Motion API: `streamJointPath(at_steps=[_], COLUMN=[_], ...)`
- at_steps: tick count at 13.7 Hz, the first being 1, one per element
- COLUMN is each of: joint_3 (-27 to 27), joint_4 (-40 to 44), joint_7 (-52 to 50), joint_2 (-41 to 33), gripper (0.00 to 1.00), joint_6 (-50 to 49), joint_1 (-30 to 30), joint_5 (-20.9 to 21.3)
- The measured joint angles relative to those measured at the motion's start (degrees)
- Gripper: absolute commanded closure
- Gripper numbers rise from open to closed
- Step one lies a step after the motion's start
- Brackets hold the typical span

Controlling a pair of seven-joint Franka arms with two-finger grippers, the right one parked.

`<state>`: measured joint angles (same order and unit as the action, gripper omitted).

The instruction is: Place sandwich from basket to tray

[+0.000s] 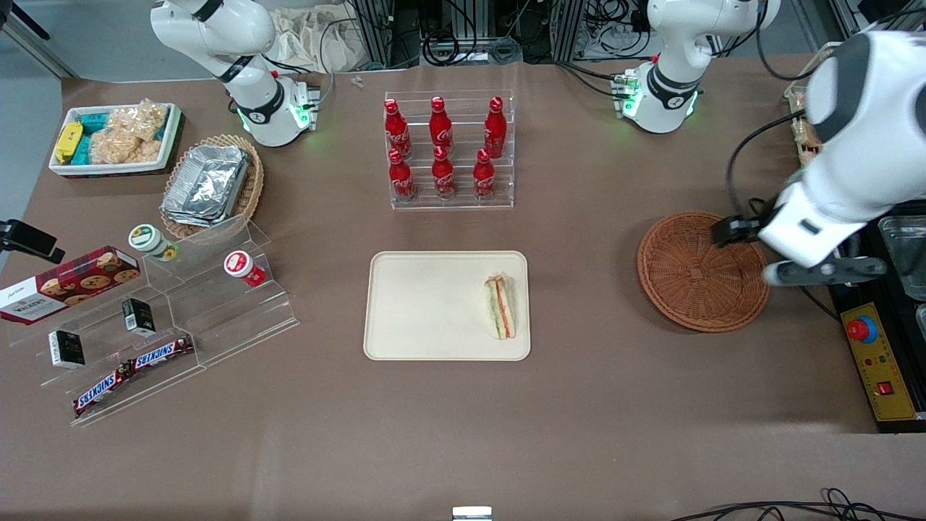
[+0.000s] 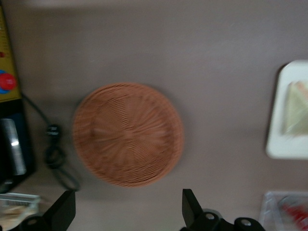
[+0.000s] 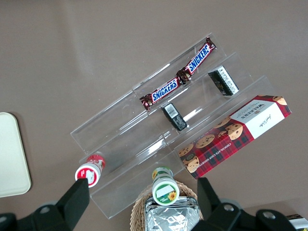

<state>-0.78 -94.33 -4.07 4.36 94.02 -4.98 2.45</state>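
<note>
The sandwich (image 1: 500,306) lies on the tray (image 1: 427,304), task apparently complete; the end effector (image 2: 127,209), fingers apart and holding nothing, hovers above the bare basket (image 1: 698,271).

I see the reddish-brown woven basket (image 1: 694,278), the cream tray (image 1: 427,307), the sandwich (image 1: 500,305) with pale bread and green and orange-red layers, the black-fingered gripper (image 2: 129,209) over the brown worktop (image 1: 579,405).

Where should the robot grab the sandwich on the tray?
Across its two flat bread faces, coming straight down from above. The sandwich lies as a long narrow wedge near the tray's edge, so open jaws can straddle it. The gripper hangs open over the basket.
</note>
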Motion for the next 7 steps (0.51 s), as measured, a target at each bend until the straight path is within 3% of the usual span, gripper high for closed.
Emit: streamJointPath(at_steps=[3, 7], joint_3=[5.36, 4.3], joint_4=[-1.17, -1.02], joint_7=[10.89, 13.49], joint_2=[-1.13, -1.01], gripper=[0.0, 0.0], joint_6=[-0.25, -0.25], joint_1=[0.24, 1.02], joint_5=[-0.01, -0.01])
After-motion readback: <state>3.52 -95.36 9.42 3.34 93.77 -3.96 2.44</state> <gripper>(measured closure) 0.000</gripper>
